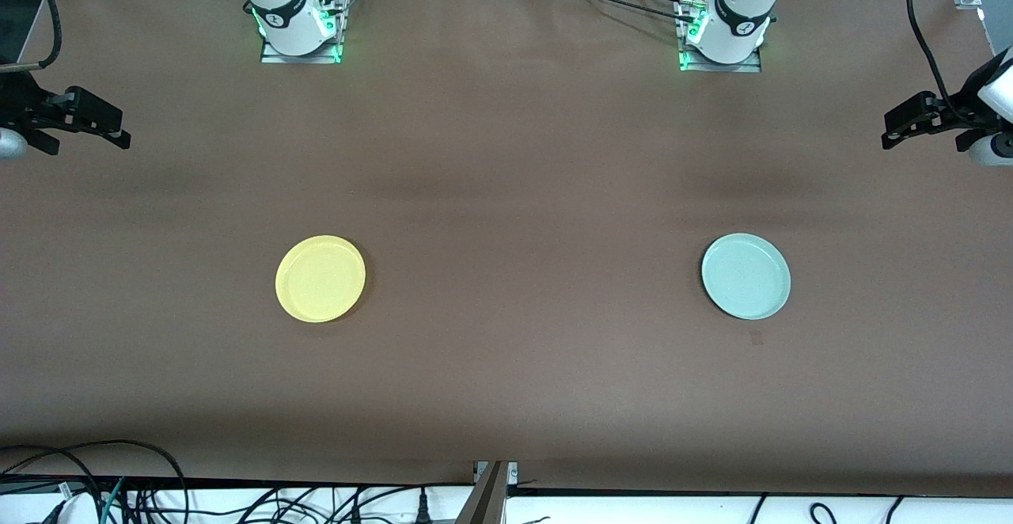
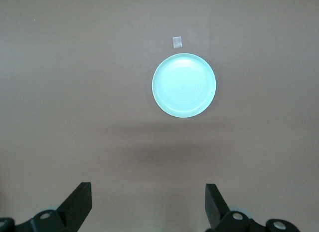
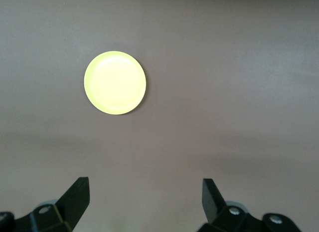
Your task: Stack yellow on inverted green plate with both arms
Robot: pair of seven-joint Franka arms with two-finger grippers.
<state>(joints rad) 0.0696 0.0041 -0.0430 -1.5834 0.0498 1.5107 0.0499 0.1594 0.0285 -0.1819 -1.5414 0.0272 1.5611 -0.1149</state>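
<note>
The yellow plate lies flat on the brown table toward the right arm's end; it also shows in the right wrist view. The pale green plate lies flat toward the left arm's end, rim side down as far as I can see; it also shows in the left wrist view. My left gripper hangs high over the table's left-arm end, open and empty. My right gripper hangs high over the right-arm end, open and empty. Both are well apart from the plates.
The two arm bases stand at the table's edge farthest from the front camera. A small square mark lies on the table just nearer the front camera than the green plate. Cables hang below the near edge.
</note>
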